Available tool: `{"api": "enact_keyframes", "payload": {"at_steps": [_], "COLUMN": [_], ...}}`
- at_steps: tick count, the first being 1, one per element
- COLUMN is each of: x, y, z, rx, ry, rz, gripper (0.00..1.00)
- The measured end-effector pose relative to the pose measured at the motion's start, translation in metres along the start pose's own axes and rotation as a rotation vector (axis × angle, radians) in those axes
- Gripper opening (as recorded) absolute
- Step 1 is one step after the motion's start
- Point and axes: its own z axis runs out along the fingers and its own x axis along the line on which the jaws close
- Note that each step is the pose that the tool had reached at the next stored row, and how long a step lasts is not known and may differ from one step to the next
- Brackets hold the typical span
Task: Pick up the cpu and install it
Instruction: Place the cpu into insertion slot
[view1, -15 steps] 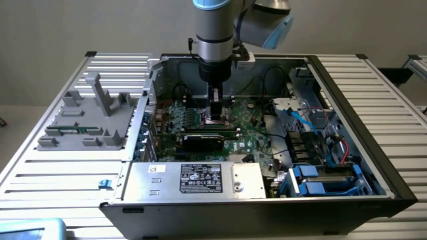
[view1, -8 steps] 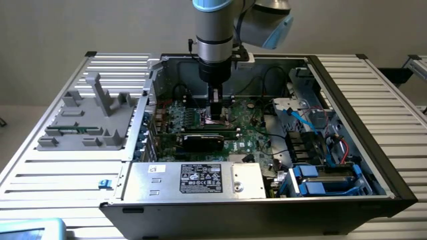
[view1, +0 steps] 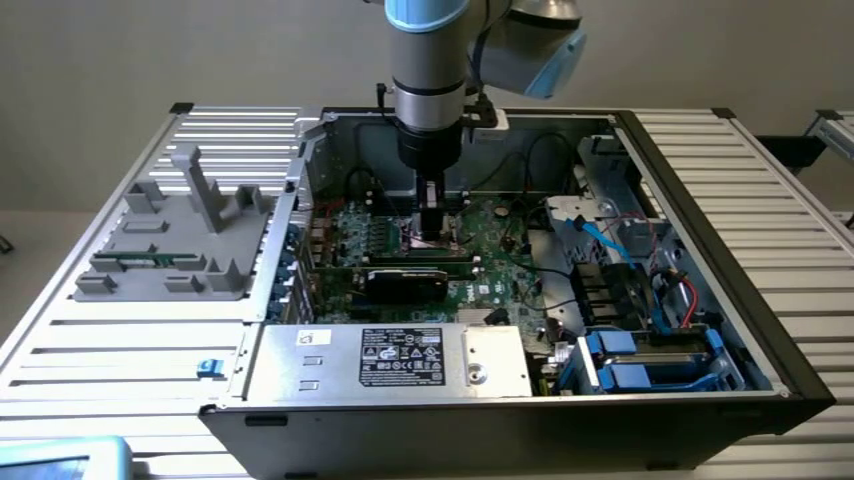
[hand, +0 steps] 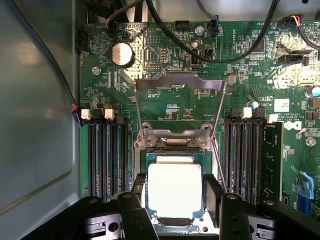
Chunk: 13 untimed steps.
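Observation:
The cpu (hand: 174, 190), a silvery square with a thin green rim, sits between my gripper's (hand: 175, 196) two black fingers (hand: 212, 192), which press against its opposite edges. It is level over the open socket (hand: 172, 142) on the green motherboard (hand: 115, 85), and the socket's metal load plate (hand: 177, 82) is swung up behind it. Whether the cpu rests in the socket or hovers just above it I cannot tell. In the exterior view my gripper (view1: 434, 232) reaches straight down into the open computer case (view1: 707, 250), low over the board.
Memory slots (hand: 107, 155) flank the socket, with a green memory stick (hand: 272, 155) in one. Black cables (hand: 220, 55) loop across the board. A grey tray (view1: 174, 240) lies at the exterior view's left of the case. The power supply (view1: 387, 360) and blue drive bays (view1: 641, 360) fill the near side.

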Motion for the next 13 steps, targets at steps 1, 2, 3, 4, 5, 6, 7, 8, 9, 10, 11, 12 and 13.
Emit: {"api": "enact_keyframes", "payload": {"at_steps": [1,2,3,4,5,6,7,8,9,10,11,12,13], "x": [-0.0001,-0.0001,-0.0002,-0.0002,-0.0002,-0.0002,-0.0002,-0.0003,-0.0003,-0.0003,-0.0002,-0.0002,-0.0002], "y": [-0.0001,-0.0001,-0.0002,-0.0003,-0.0005,-0.0005,-0.0006,-0.0007,-0.0006,-0.0006,-0.0006,-0.0006,-0.0006], "z": [0.0005,0.001,0.0015,0.002,0.0026,0.003,0.0034,0.0034,0.0034,0.0034,0.0035,0.0035,0.0035], "rx": [0.0001,0.0003,0.0004,0.0003,0.0003,0.0004,0.0004,0.0005,0.0005,0.0005,0.0003,0.0003,0.0003], "ry": [0.0002,0.0001,0.0001,0.0002,0.0001,0.0,-0.0003,-0.001,-0.001,-0.001,-0.0008,-0.0008,-0.0008], "rz": [0.0,0.0,0.0,0.0,0.0,0.0,0.0,0.0,0.0,0.0,0.0,0.0,0.0], "gripper": [0.55,0.55,0.55,0.55,0.55,0.55,0.55,0.55,0.55,0.55,0.55,0.55,0.55]}}
